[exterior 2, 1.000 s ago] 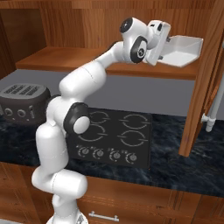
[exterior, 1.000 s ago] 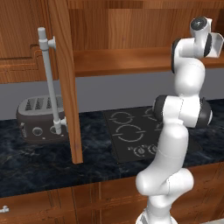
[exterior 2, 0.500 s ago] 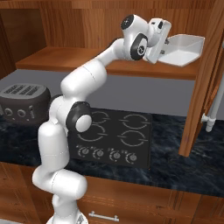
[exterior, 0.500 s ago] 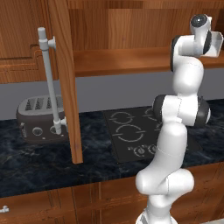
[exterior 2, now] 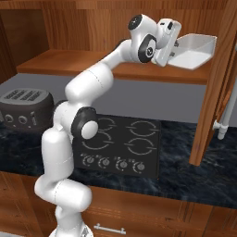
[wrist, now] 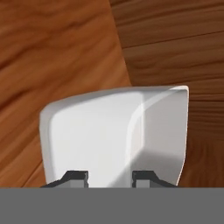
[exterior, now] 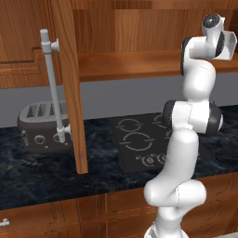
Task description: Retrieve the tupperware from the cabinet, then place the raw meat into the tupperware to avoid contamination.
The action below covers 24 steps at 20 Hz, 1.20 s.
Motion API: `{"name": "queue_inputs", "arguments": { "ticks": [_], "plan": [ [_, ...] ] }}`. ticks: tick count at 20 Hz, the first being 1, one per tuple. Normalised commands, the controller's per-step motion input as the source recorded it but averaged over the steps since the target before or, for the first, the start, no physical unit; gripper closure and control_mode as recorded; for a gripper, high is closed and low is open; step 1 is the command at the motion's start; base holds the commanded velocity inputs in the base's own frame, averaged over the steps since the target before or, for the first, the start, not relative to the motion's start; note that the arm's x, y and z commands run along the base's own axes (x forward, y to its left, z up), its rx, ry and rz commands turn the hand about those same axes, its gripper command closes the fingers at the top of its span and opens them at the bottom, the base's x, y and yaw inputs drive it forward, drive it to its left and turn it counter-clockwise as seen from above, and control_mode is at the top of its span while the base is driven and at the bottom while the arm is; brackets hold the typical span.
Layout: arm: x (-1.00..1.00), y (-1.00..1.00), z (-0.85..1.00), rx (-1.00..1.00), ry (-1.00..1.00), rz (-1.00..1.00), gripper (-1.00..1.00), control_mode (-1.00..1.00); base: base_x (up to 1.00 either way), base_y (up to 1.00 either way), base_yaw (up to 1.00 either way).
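The white tupperware point(exterior 2: 195, 50) hangs tilted just above the right end of the open cabinet's wooden shelf point(exterior 2: 92, 65). My gripper point(exterior 2: 176, 46) is shut on its near side, high in the right base view. From the hand, the tub point(wrist: 113, 127) lies right ahead, with the gripper point(wrist: 111, 178) at its near edge and one dark fingertip point(wrist: 76, 177) on either side of the middle. The cabinet door point(exterior: 69, 93) stands open with its grey bar handle point(exterior: 53, 88); the other door point(exterior 2: 220, 92) is open at the right. The raw meat is out of view.
A dark grey toaster point(exterior: 42, 128) sits on the black marble counter point(exterior: 42, 176) at the left, also the toaster point(exterior 2: 25, 109). A black cooktop point(exterior 2: 120, 143) lies under the shelf. Wooden drawers point(exterior 2: 139, 217) run below the counter.
The hand and the white tub have crept slightly up and to the right over the shelf. The doors, toaster and base have stayed put.
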Motion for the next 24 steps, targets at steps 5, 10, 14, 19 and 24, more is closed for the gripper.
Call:
{"name": "queue_inputs", "arguments": {
  "ticks": [5, 10, 14, 19, 24],
  "plan": [
    [0.01, 0.01, 0.00, 0.00, 0.00, 0.00, 1.00, -1.00, 0.00, 0.00, 0.00],
    [-0.08, 0.10, 0.05, 0.00, 0.00, -0.04, 1.00, -1.00, 0.00, 0.00, 0.00],
    [-0.17, 0.17, 0.14, 0.00, -0.03, -0.04, 1.00, -1.00, 0.00, 0.00, 0.00],
    [-0.09, 0.10, 0.12, 0.00, 0.00, -0.02, 1.00, -1.00, 0.00, 0.00, 0.00],
    [0.00, 0.02, 0.00, 0.00, 0.00, 0.00, 1.00, -1.00, 0.00, 0.00, 0.00]
  ]
}}
